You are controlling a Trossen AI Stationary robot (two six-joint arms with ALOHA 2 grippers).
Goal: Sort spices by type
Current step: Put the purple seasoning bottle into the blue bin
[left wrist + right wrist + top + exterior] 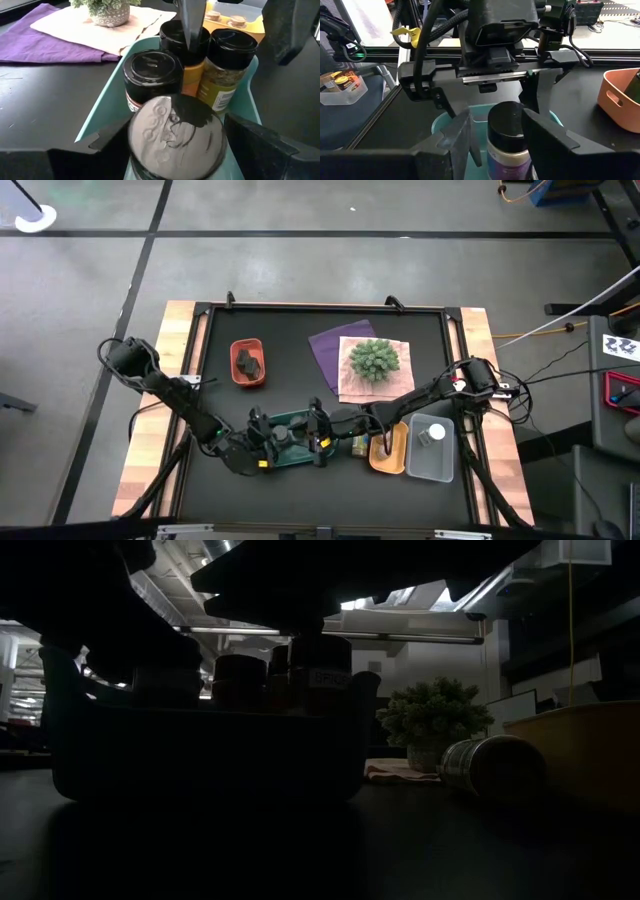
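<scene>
Fingers of the right claw (pixel 492 137) are part open over the teal tray (pixel 451 120).

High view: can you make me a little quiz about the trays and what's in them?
1. What lies in the red tray?
2. True or false: the plant stands inside the teal tray.
3. The white-capped jar is in: A) the red tray, B) the teal tray, C) the clear tray.

Key: 1. dark lumpy pieces. 2. False, it stands on the cloths. 3. C.
</scene>
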